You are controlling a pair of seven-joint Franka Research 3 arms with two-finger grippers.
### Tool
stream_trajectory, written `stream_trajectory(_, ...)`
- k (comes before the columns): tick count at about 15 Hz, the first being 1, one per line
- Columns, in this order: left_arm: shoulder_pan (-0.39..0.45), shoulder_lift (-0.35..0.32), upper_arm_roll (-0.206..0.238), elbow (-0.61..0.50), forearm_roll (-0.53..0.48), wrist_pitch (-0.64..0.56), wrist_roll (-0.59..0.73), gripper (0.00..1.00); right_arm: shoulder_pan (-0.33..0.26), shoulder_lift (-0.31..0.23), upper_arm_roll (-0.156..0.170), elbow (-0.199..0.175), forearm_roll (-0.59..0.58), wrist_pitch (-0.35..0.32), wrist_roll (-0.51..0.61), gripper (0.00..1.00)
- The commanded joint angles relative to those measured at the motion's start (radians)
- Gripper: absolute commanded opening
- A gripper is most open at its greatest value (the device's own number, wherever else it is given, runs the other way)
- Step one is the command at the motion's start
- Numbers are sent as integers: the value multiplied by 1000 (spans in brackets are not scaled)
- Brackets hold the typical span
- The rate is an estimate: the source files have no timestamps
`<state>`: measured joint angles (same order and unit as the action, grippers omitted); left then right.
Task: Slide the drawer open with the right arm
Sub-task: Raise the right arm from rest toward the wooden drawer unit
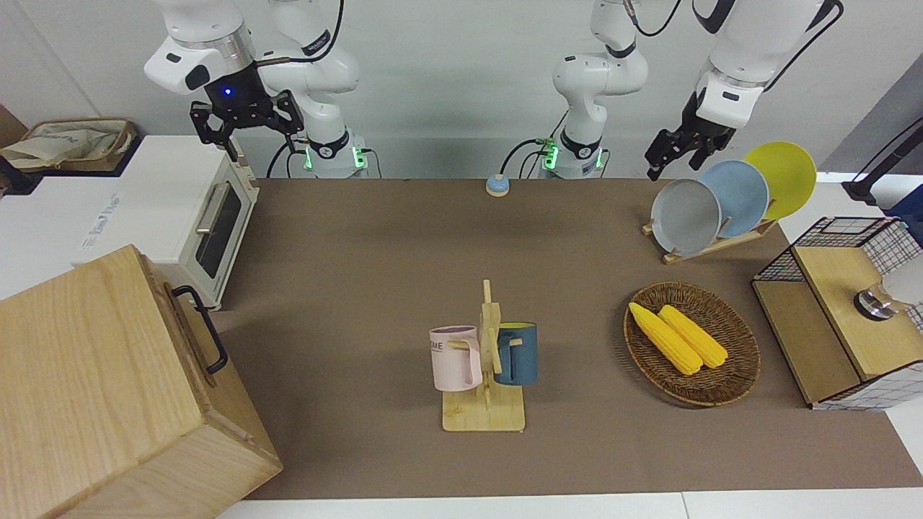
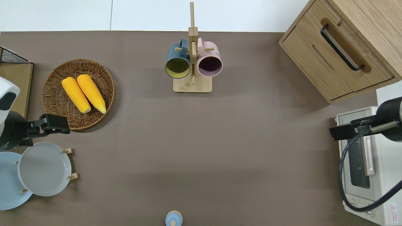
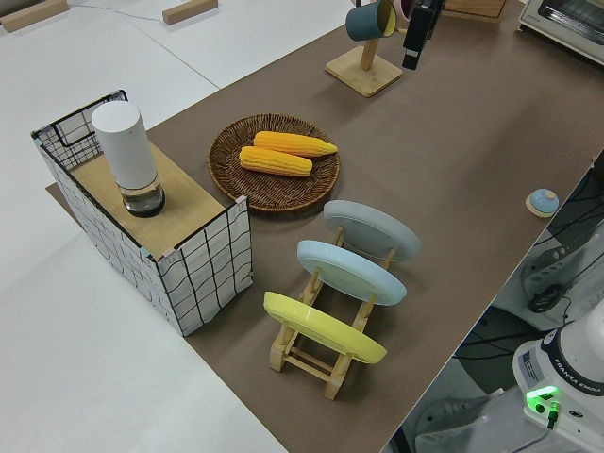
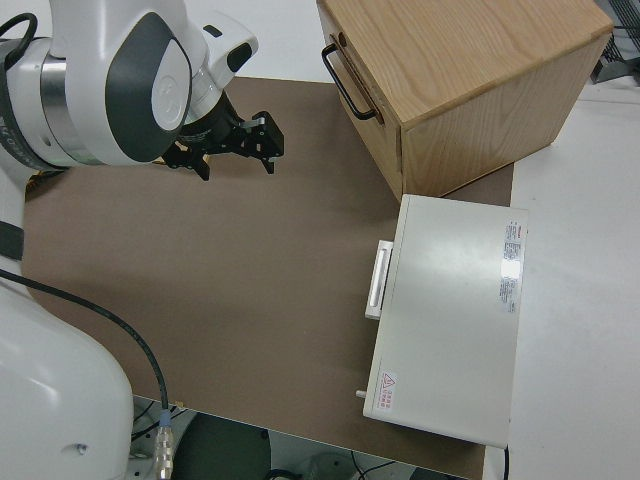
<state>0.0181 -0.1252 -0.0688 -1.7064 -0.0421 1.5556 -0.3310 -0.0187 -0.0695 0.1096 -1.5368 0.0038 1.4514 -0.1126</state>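
Front view, lower left: you have the drawer (image 1: 189,339) shut in its pale wooden box (image 1: 94,389), black bar handle (image 1: 204,328) untouched. Upper left: right gripper (image 1: 245,115), blue light on, fingers spread apart, hangs over the mat in front of the white toaster oven (image 1: 184,209). Centre: pink mug (image 1: 456,358) reads "ME", the rest hidden. Upper right: left arm parked; its fingers are open.
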Motion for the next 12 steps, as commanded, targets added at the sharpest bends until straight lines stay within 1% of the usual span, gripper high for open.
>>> stream_trajectory(1,-1,-8,4,4,-1,-15,9,993,32,13,-21,23,-36,-2,-9,990)
stream_trajectory(3,-1,-8,4,4,-1,-15,9,993,34,13,-18,23,-42,1,0,990)
stream_trajectory(6,-1,-8,4,4,-1,-15,9,993,39,14,-4,23,-73,17,72,979)
stream_trajectory(8,-1,-8,4,4,-1,-17,9,995,62,14,-2,21,-106,27,103,971)
stream_trajectory(9,-1,-8,4,4,-1,-17,9,993,66,13,-1,20,-126,26,105,971)
stream_trajectory(11,-1,-8,4,4,-1,-15,9,993,95,16,2,17,-191,29,106,975)
stream_trajectory(12,-1,-8,4,4,-1,-15,9,993,97,19,7,17,-203,29,108,975)
